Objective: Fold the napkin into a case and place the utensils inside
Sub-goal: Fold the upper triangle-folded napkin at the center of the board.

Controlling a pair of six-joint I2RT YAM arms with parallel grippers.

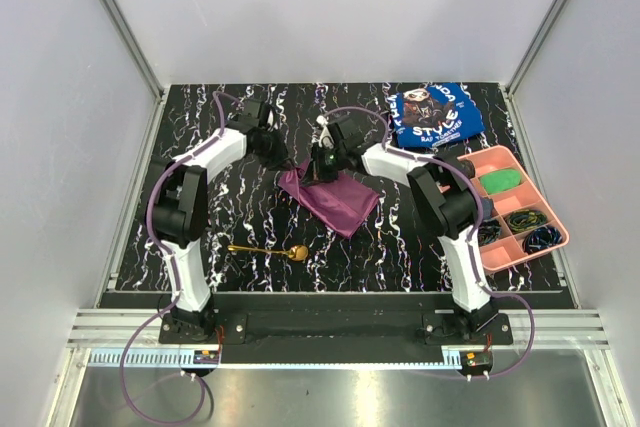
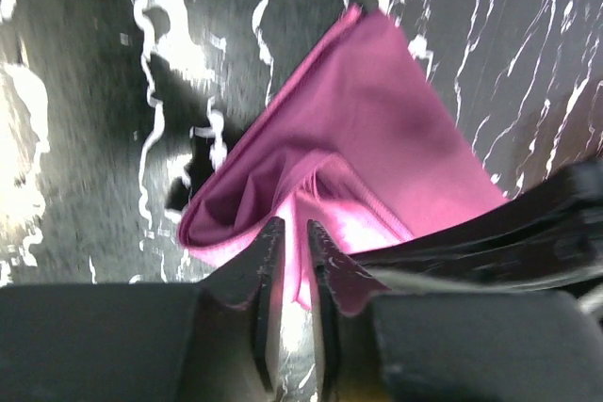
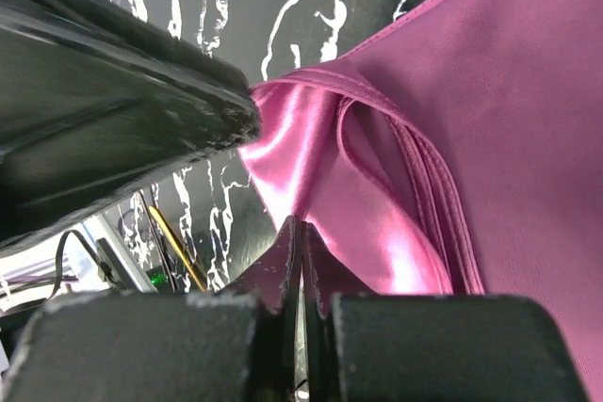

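The plum-purple napkin [image 1: 338, 201] lies partly folded near the middle of the table, its far edge raised. My left gripper [image 1: 284, 160] is at its far-left corner. In the left wrist view its jaws [image 2: 292, 229] stand a narrow gap apart, just above a fold of the napkin [image 2: 377, 120]. My right gripper [image 1: 322, 163] is close beside it at the far edge. In the right wrist view it [image 3: 300, 225] is shut, with the shiny napkin [image 3: 490, 120] drawn up to its tips. The gold spoon [image 1: 268, 250] lies on the table in front of the napkin.
A blue cloth with white lettering [image 1: 435, 114] lies at the back right. A pink compartment tray [image 1: 520, 247] holding small items stands at the right edge. The left arm's gripper body [image 3: 113, 91] fills the upper left of the right wrist view, very near the right gripper.
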